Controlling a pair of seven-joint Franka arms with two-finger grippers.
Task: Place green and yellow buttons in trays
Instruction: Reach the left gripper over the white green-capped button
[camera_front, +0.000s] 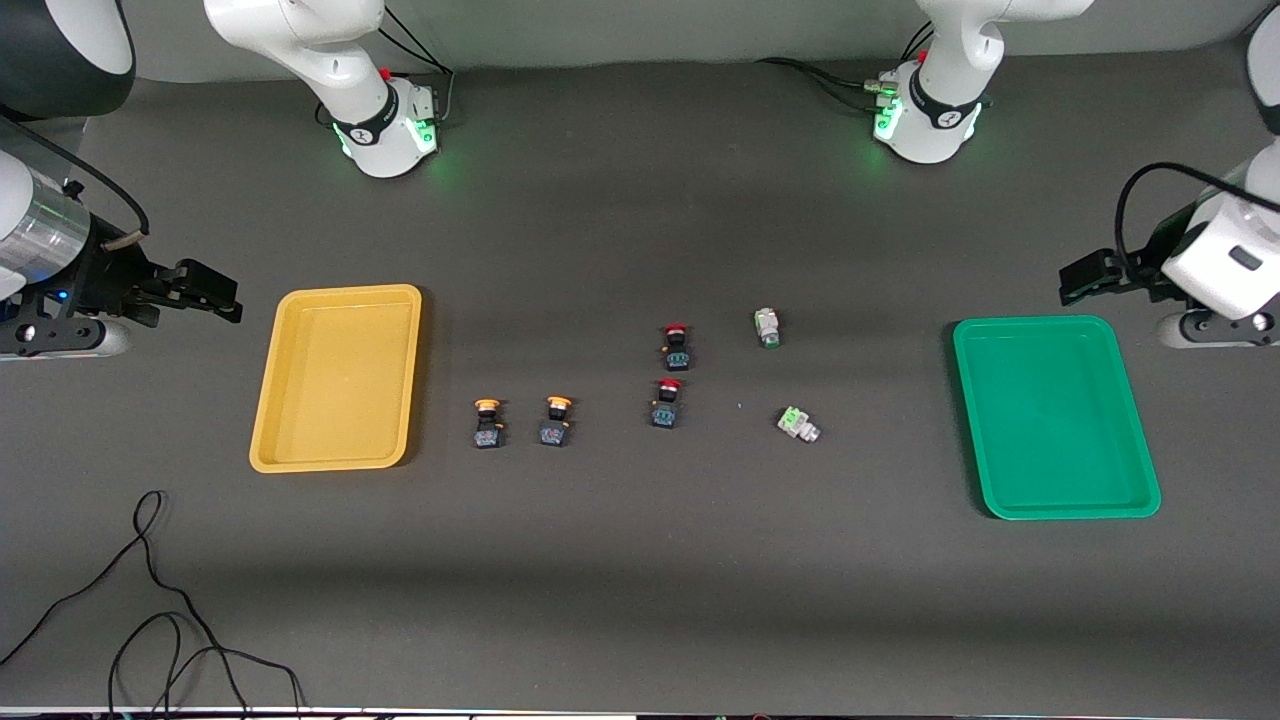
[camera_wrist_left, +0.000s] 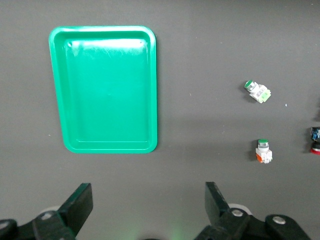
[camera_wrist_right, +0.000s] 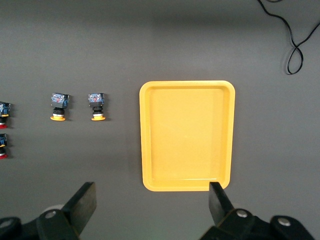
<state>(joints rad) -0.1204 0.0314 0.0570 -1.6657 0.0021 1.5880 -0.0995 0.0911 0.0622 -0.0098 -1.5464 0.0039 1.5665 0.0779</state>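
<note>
Two yellow-capped buttons (camera_front: 488, 422) (camera_front: 556, 419) stand side by side on the dark table near the yellow tray (camera_front: 268, 400). Two pale green-and-white buttons (camera_front: 768, 327) (camera_front: 799, 424) lie toward the green tray (camera_front: 968, 420). Both trays hold nothing. My right gripper (camera_front: 215, 295) hangs open over bare table at the right arm's end, beside the yellow tray (camera_wrist_right: 187, 135). My left gripper (camera_front: 1085, 278) hangs open at the left arm's end, beside the green tray (camera_wrist_left: 102, 90). Nothing sits between either pair of fingers.
Two red-capped black buttons (camera_front: 677, 346) (camera_front: 666, 402) stand mid-table between the yellow and the green ones. A loose black cable (camera_front: 150, 580) curls on the table nearer to the front camera than the yellow tray. Both arm bases stand along the table's back edge.
</note>
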